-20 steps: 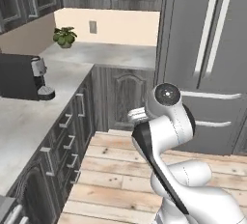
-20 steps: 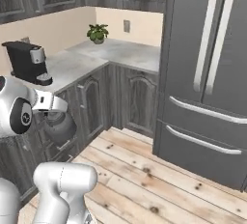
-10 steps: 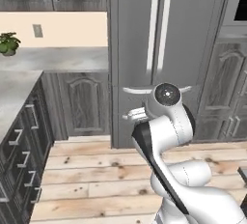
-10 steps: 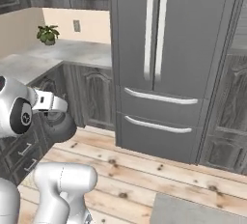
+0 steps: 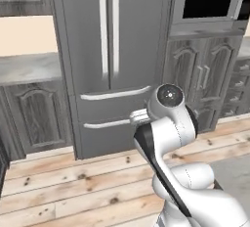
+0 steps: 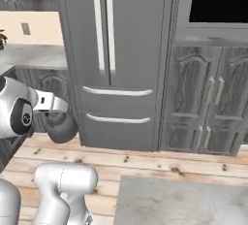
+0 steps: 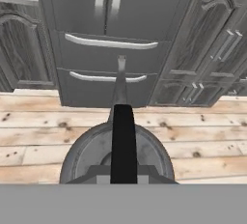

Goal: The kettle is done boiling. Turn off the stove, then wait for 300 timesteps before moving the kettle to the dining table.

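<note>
The dark grey kettle (image 7: 118,153) hangs below my hand, its thin black handle (image 7: 123,141) running up the middle of the hand view. My gripper (image 7: 123,175) is shut on that handle. From the right base view the kettle (image 6: 61,126) shows as a round dark body under the gripper (image 6: 54,113), held well above the wooden floor. A corner of the pale marble dining table (image 6: 184,202) lies low in the right base view, right of the arm, and the same table (image 5: 237,170) edges in at the right. The stove is out of view.
A tall grey fridge (image 5: 110,59) with two long handles stands straight ahead. Right of it is a built-in oven (image 6: 218,6) above dark cabinet doors (image 6: 203,103). A marble wall counter (image 5: 29,67) runs off to the left. Wooden floor (image 7: 202,131) spreads below.
The whole picture has swung as the base turned: the coffee machine counter and the plant slid off left, and the fridge, oven and table corner came in. The kettle stays in my grip.
</note>
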Tool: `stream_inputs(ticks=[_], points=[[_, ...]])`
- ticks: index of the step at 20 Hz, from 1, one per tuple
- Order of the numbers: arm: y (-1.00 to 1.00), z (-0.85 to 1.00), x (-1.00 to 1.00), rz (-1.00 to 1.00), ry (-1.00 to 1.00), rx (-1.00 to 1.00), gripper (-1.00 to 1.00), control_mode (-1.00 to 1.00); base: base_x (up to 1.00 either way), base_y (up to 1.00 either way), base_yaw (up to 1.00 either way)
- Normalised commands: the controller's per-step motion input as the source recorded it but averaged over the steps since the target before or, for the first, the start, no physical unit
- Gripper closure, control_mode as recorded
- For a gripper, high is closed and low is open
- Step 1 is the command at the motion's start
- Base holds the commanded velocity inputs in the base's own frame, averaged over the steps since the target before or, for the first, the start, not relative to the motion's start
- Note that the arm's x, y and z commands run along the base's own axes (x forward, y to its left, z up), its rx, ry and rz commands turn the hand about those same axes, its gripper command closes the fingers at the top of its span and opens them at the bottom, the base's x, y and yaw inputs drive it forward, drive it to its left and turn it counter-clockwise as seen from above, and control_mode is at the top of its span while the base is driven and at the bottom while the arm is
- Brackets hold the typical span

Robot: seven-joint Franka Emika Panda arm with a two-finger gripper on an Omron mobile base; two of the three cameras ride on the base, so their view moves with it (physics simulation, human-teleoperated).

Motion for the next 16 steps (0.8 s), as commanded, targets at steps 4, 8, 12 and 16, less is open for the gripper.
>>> stream_inputs(ticks=[4,8,12,16], points=[[0.0,0.0,0.0,0.0,0.0,0.0,1.0,1.0,-0.01,-0.43,-0.41],[0.0,0.0,0.0,0.0,0.0,0.0,1.0,1.0,0.0,-0.19,-0.43],[0.0,0.0,0.0,0.0,0.0,0.0,1.0,1.0,0.0,-0.11,-0.44],[0.0,0.0,0.0,0.0,0.0,0.0,1.0,1.0,0.0,-0.15,-0.46]])
